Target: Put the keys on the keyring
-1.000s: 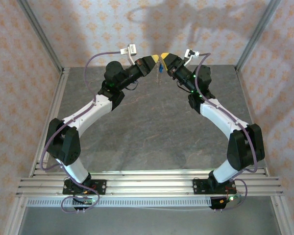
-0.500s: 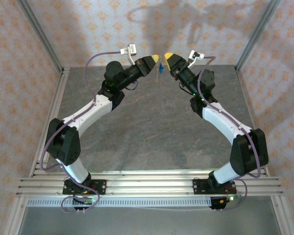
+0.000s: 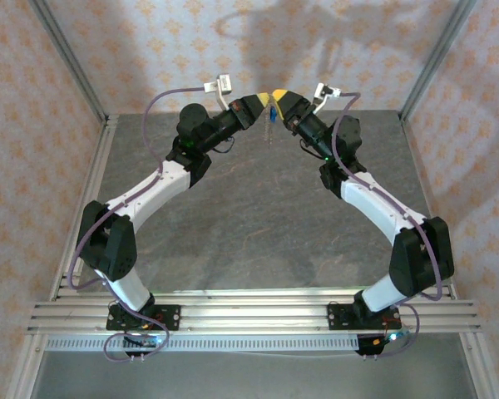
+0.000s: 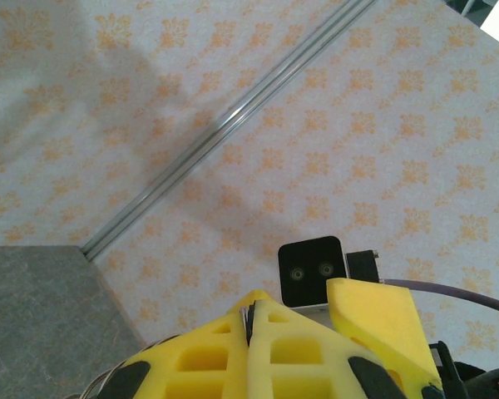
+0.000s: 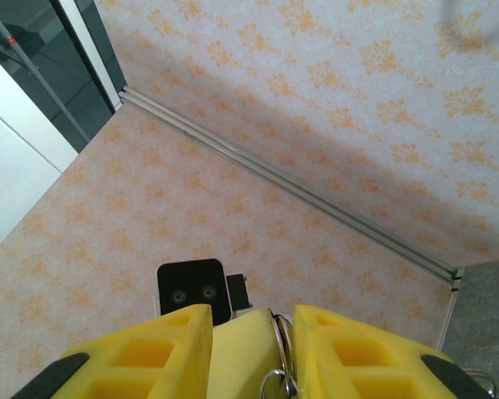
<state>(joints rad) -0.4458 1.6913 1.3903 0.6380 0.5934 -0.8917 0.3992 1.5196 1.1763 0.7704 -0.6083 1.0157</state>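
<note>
Up at twelve o'clock in the top view, above the far edge of the grey table, the left gripper and the right gripper meet tip to tip, both well clear of the surface. The left gripper's yellow fingers are pressed flat together, with a thin sliver of metal pinched in the seam at their tip: the keyring. Seen from the right wrist, its wire loop stands just at three o'clock of the left tip, close against the inner face of one right finger. The right gripper's fingers stand a narrow way apart, straddling that tip and the loop (whether they press on either I cannot tell). A blue-headed key hangs at six o'clock from the meeting point, off the table.
</note>
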